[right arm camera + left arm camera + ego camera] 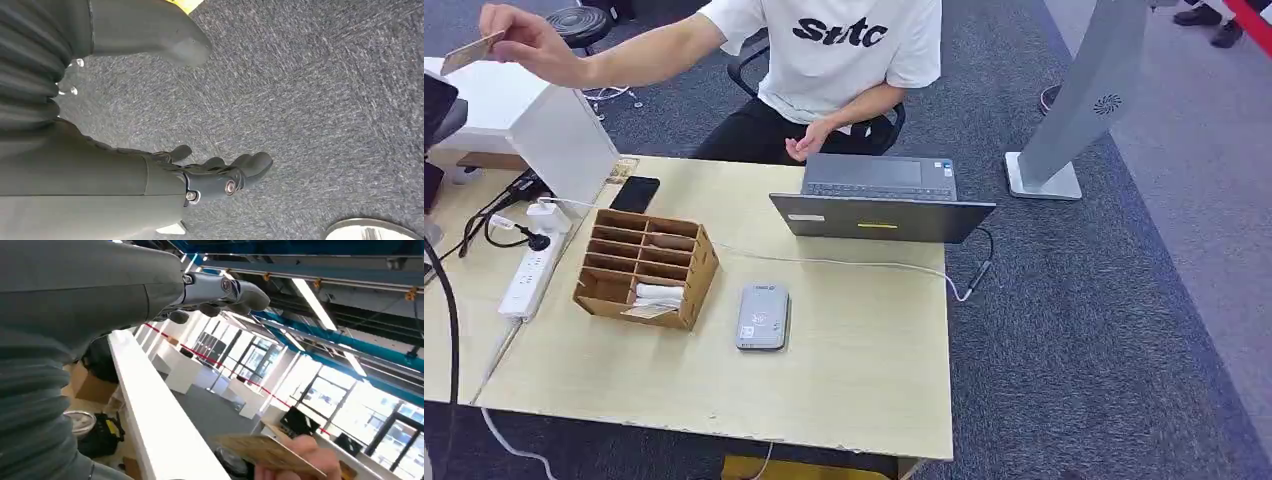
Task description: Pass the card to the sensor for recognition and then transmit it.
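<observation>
Left wrist view, card (pixel 270 452) in person's fingers, beyond empty, spread left hand (pixel 220 295)

card reader (pixel 762 316) on table (pixel 854 380), right of organizer (pixel 646 266), before laptop (pixel 879 199).

A tan card (pixel 471 52) is pinched in a person's raised hand (pixel 524 42), high beyond the bench's far left corner, tilted with one end up. The grey sensor (pixel 762 316) lies flat on the bench (pixel 854 370), just beside the wooden organizer (pixel 646 266).
</observation>
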